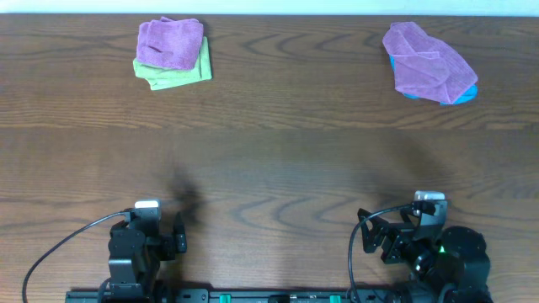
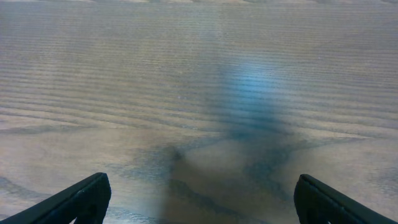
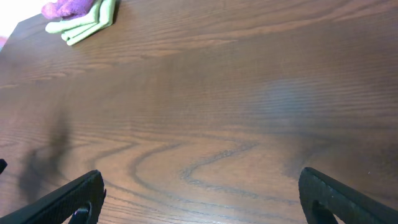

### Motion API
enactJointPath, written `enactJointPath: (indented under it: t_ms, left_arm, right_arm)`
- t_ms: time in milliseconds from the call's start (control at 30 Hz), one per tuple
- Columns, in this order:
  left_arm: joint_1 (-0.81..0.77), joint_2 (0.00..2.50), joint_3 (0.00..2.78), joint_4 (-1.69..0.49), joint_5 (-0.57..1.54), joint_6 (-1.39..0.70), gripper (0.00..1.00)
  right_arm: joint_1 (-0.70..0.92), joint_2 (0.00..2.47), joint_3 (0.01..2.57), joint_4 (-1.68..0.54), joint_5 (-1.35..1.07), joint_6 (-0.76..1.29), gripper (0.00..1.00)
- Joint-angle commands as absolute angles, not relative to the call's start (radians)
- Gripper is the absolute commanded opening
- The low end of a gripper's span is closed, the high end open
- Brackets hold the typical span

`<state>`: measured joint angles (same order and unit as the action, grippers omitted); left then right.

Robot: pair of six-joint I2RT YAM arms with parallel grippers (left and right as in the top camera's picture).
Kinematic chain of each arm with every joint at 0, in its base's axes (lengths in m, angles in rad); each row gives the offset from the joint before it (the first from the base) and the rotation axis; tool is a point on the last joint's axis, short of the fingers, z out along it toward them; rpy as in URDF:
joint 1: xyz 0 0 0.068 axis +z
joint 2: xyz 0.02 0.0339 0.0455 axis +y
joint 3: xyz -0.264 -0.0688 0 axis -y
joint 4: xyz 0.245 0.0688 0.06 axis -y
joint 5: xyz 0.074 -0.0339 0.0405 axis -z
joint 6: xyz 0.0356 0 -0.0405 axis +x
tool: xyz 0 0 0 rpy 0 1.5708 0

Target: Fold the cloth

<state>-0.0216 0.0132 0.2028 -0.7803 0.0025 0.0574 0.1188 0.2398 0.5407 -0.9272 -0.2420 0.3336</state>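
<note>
I have both arms parked, left gripper point(image 2: 202, 185) and right gripper point(image 3: 200, 185) spread wide and empty. The crumpled purple cloth point(image 1: 428, 61) lies well ahead of the right gripper, on top of a blue cloth point(image 1: 468, 93). My worry is that a deep pinch there would drag both layers up together.

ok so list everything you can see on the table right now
left purple cloth: 1, purple, far left, on the green one
green cloth: 1, green, folded, underneath it
right purple cloth: 1, purple, far right, crumpled
blue cloth: 1, blue, mostly hidden beneath that
table: 1, brown wood
left gripper: 1, black, near edge, open, empty
right gripper: 1, black, near edge, open, empty
</note>
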Motion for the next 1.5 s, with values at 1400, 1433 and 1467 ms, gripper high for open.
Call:
enactJointPath:
  t_ms: [1400, 1433, 1467]
  left_arm:
    - [-0.019, 0.004, 0.179, -0.811, -0.01, 0.083, 0.95]
    - [-0.019, 0.004, 0.179, -0.811, -0.01, 0.083, 0.95]
    - [-0.019, 0.004, 0.179, -0.811, -0.01, 0.083, 0.96]
  right_arm:
    - [-0.056, 0.005, 0.177, -0.802, -0.111, -0.11, 0.99]
    - [-0.056, 0.005, 0.177, -0.802, -0.108, -0.11, 0.99]
    - [-0.056, 0.006, 0.177, -0.8, -0.109, -0.11, 0.99]
